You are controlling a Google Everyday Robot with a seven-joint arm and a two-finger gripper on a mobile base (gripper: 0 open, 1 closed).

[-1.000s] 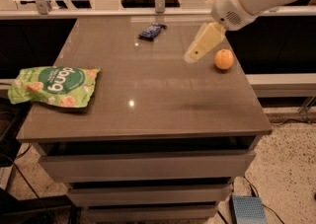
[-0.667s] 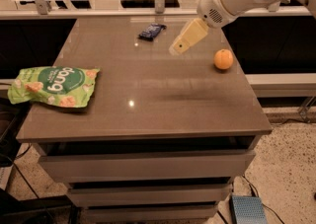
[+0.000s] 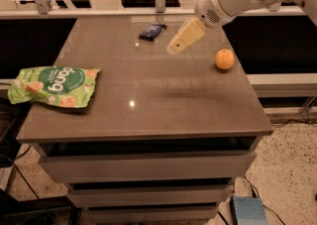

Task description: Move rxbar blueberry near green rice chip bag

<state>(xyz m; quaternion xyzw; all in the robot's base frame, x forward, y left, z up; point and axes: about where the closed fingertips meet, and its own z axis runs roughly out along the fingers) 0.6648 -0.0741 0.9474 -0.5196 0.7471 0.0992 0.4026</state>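
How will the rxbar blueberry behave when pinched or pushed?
Flat and small, the rxbar blueberry likely won't roll or tip. Its glossy wrapper may slide easily on the smooth table. The tool hovers between it and the orange.

A brown-topped drawer cabinet point(image 3: 148, 167) (light glinting on it) stands on speckled floor point(image 3: 290, 179), railing point(image 3: 99, 13) behind.

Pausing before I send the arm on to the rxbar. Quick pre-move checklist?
1. rxbar blueberry in view, lying free near the far edge of the table: ok.
2. gripper hovers just right of the bar, not touching it: ok.
3. Nothing between gripper and bar: ok.
4. orange off to the right, out of that path: ok.
5. green rice chip bag at the left edge, bare table beside it: ok.
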